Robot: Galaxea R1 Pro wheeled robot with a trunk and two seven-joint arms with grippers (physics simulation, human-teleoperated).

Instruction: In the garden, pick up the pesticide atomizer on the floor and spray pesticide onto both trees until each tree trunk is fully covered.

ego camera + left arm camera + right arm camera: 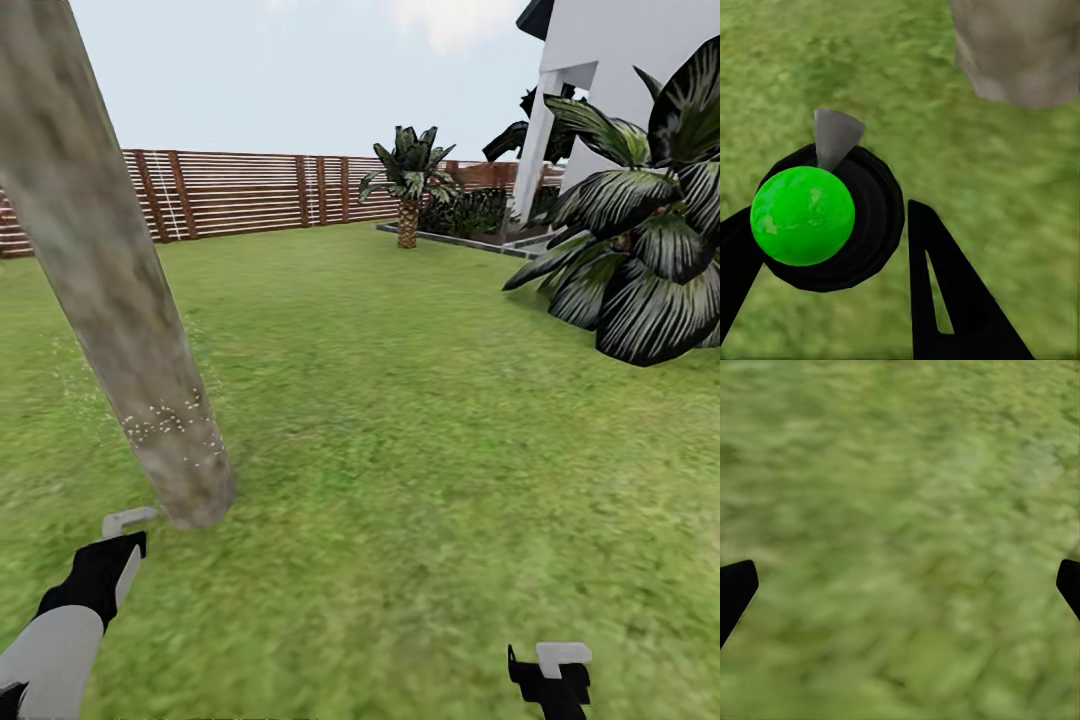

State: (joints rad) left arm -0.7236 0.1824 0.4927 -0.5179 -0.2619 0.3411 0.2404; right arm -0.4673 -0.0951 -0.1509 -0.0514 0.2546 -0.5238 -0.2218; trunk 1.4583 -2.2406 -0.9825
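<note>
The left gripper (832, 247) is squeezing the sprayer (821, 214), green ball top and grey nozzle, aiming at the base of the tree trunk (110, 290) just ahead on the lawn (400, 420). White specks are dotting the bark low down. The right gripper (900, 585) is hanging wide open over grass. Further back a striped-leaf plant (640, 250), fence (250, 190) and white house (620, 60) are sitting.

Left hand (832, 262) grips green-topped atomizer (804, 216) near trunk (1020, 49).

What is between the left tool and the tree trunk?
Only bare grass between the left tool and the tree trunk, seen in the head view.
</note>
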